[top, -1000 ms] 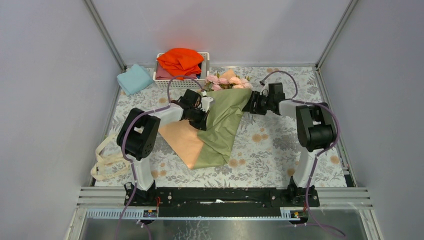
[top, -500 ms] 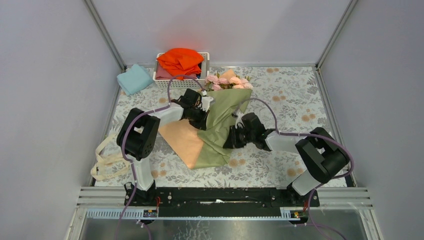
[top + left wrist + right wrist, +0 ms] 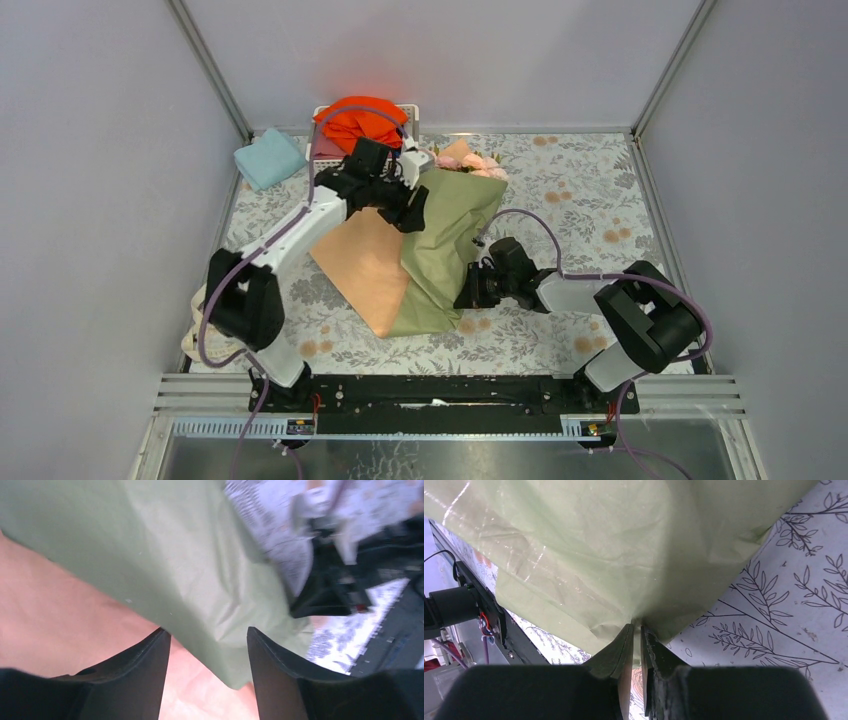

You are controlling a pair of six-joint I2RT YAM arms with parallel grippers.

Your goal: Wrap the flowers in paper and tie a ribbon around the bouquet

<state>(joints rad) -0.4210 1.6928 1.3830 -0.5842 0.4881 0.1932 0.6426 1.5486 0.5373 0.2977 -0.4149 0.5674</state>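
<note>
**Top view.** The paper point(image 3: 440, 240) lies slantwise on the worktop point(image 3: 570, 200). Its olive face is folded over the stems and its peach face is bare on the left. The flowers point(image 3: 470, 162) show at the far end. The right fingers point(image 3: 468, 292) sit low at the olive flap's near right edge. The left fingers point(image 3: 410, 205) hover over the upper wrap, near the blooms.

The step in hand appears to be drawing this flap across. The pull should run low and leftward, with the left arm steadying the stems so they do not slide out.

The basket point(image 3: 325, 160) holding the orange cloth point(image 3: 360, 118) stands just left of the blooms and limits far-side movement. The ribbon point(image 3: 188, 340) lies well apart, partly hidden by the left arm.

**Left wrist view.** The left fingers point(image 3: 150, 665) are spread and hold nothing. Olive and peach paper lie below them.

**Right wrist view.** The right fingers point(image 3: 624, 645) are clenched on a pinch of the olive edge. The grip is thin, so tearing or slipping is a risk.
</note>
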